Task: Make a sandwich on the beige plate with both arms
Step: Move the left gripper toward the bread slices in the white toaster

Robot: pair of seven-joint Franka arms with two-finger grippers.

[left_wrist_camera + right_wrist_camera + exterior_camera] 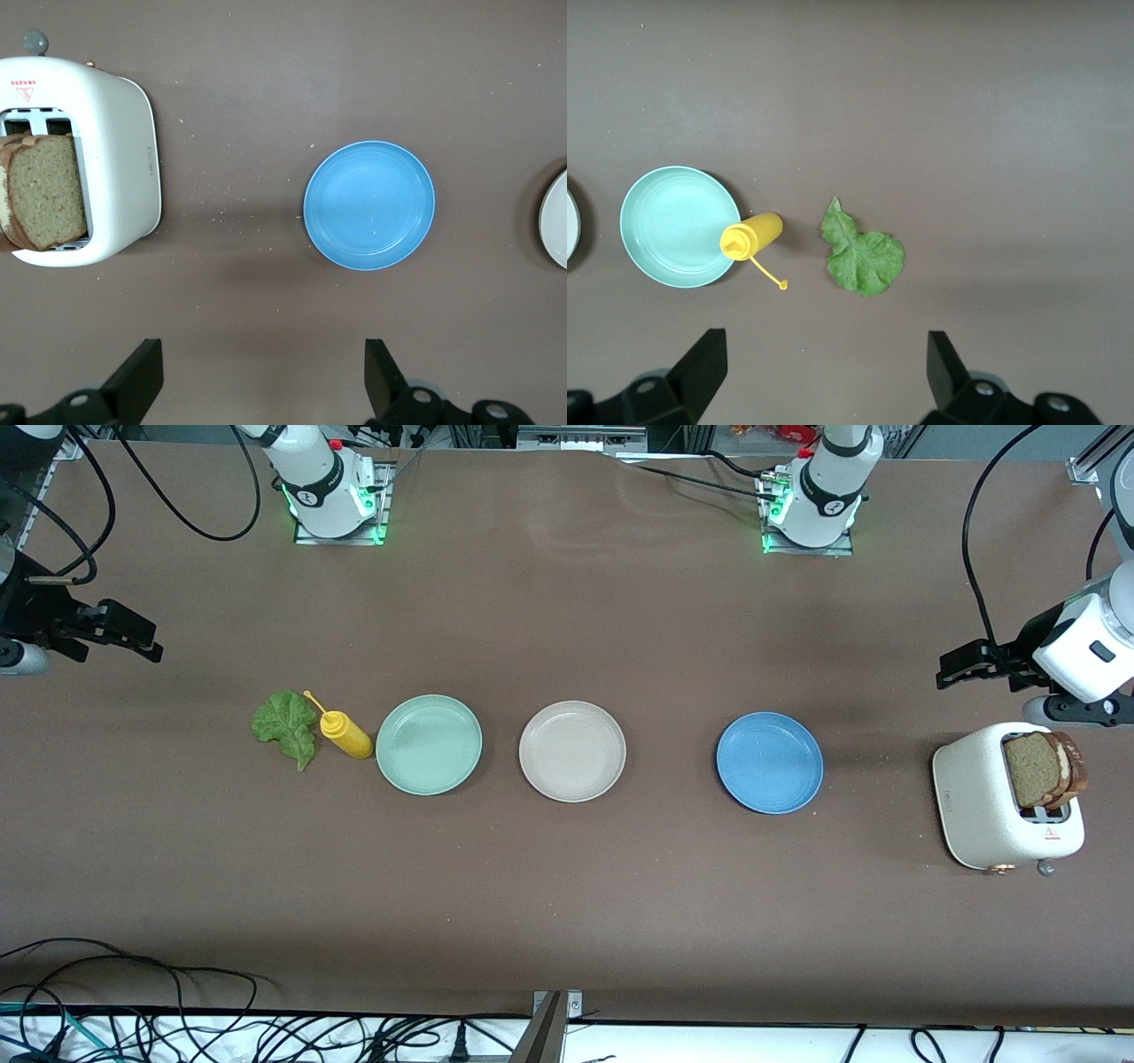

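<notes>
Beige plate [572, 751]: we see it bare, mid-table.
Bread [1044, 769]: in toaster [979, 810].
Lettuce [286, 726]: at bottle's [345, 734] nine o'clock.
Left gripper [961, 666]: released.
Right gripper [133, 635]: released.

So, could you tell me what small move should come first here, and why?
Probably lower the open left gripper toward the bread slices standing in the toaster: the beige plate holds nothing, and bread goes first. The right gripper waits open above the table's end.

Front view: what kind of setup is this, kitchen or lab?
Likely a robot lab bench, not a kitchen: two bolted arm bases, loose cables along the table edge, staged toaster and plates.
</notes>
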